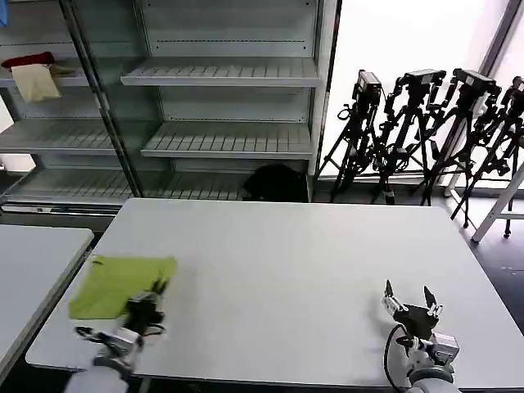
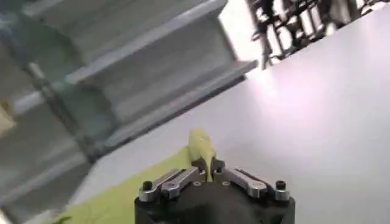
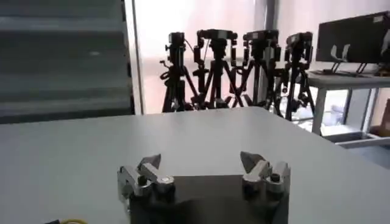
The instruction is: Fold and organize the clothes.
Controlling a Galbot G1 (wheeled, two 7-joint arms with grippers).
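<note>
Folded lime T-shirt (image 1: 121, 284) at table's (image 1: 303, 270) near-left corner. Left gripper (image 1: 155, 288) clamped on shirt's right edge, fabric pinched btwn fingers. Right gripper (image 1: 407, 293) spread wide, nothing held, hovering near-right, well apart.

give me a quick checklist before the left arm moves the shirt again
1. Left gripper shut on the shirt: ok, a fold stands pinched between its fingers.
2. Shirt folded flat: cannot tell, partly hidden by the arm.
3. Shirt fully on the table: ok, though near its left edge.
4. Right gripper clear of the shirt: ok, open, at the table's near right.
5. Table around the shirt free of clutter: ok.
</note>
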